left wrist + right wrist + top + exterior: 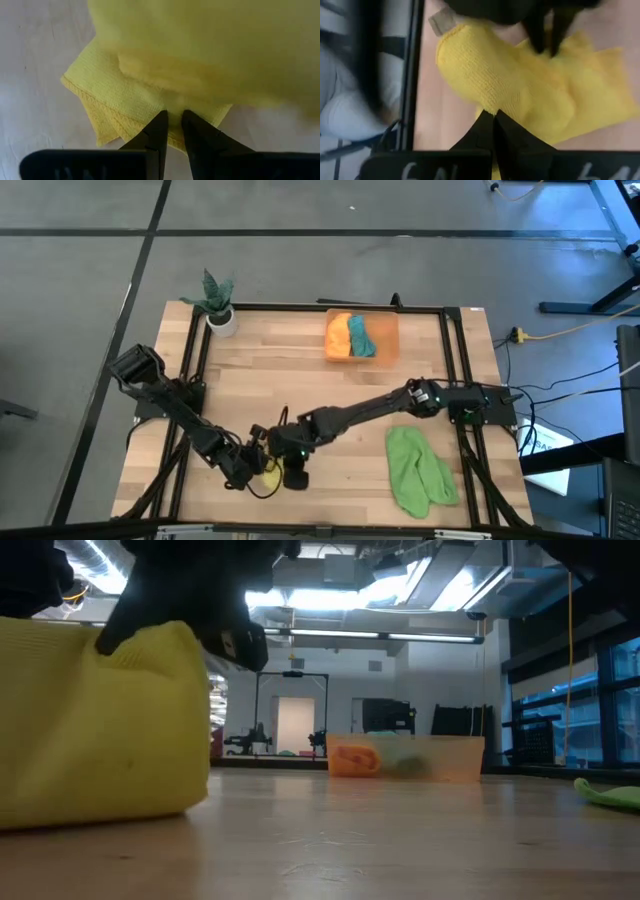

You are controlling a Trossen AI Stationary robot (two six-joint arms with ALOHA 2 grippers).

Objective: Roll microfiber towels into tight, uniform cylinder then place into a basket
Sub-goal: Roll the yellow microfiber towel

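Yellow towel [268,473], soft nubby microfiber partly bunched into a thick roll, lies at the worktop's [300,380] near edge between both hands. Left hand [172,131] pinches its layered hem with narrow fingers; right hand [493,131], fingers together, nips the roll's side. Farther off, the orange basket [388,345] holds orange and teal towels; a green towel [418,470] lies loose.

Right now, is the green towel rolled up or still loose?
Loose: the green towel lies crumpled and flat on the table, not rolled, outside the basket.
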